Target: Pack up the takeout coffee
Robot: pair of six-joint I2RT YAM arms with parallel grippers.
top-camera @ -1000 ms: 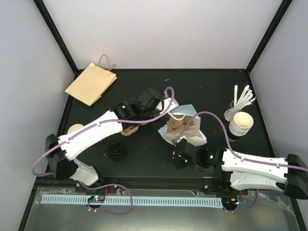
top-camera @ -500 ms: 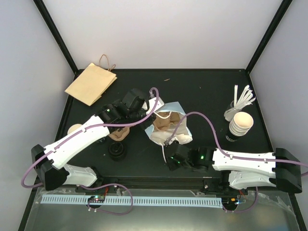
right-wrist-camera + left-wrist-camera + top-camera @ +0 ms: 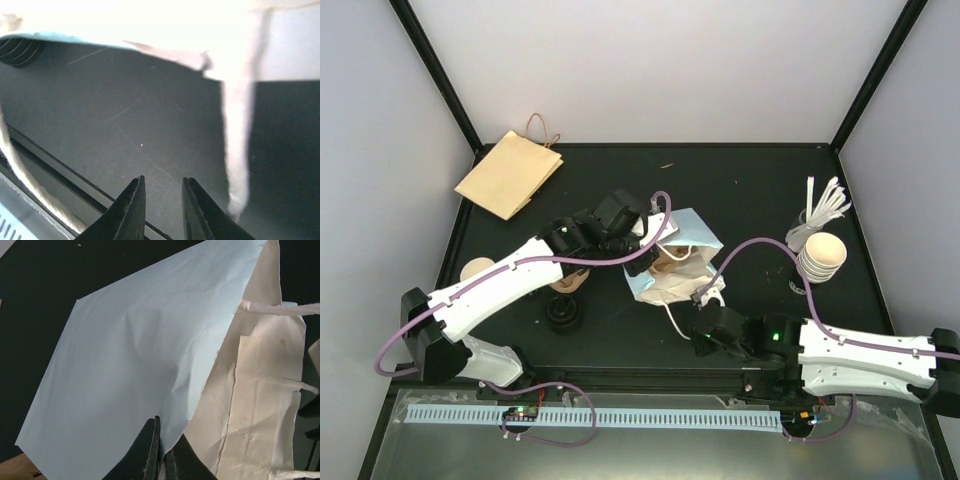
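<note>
A light blue paper bag with a cream inside and white twisted handles lies on its side mid-table. My left gripper is shut on the edge of the bag's mouth; the left wrist view shows the blue wall pinched between the jaws of the gripper. My right gripper is open and empty just in front of the bag, low over the mat. A bag handle hangs just left of it. I cannot make out a white cup with a black lid in any view.
A black round stack of lids sits front left, with a tan object partly under my left arm and a cream round object beside it. A flat brown bag lies back left. Nested white cups and stirrers stand at right.
My left gripper dragged the bag left, then a little back right, and more of its blue side now faces up. My right gripper moved left, then back right.
</note>
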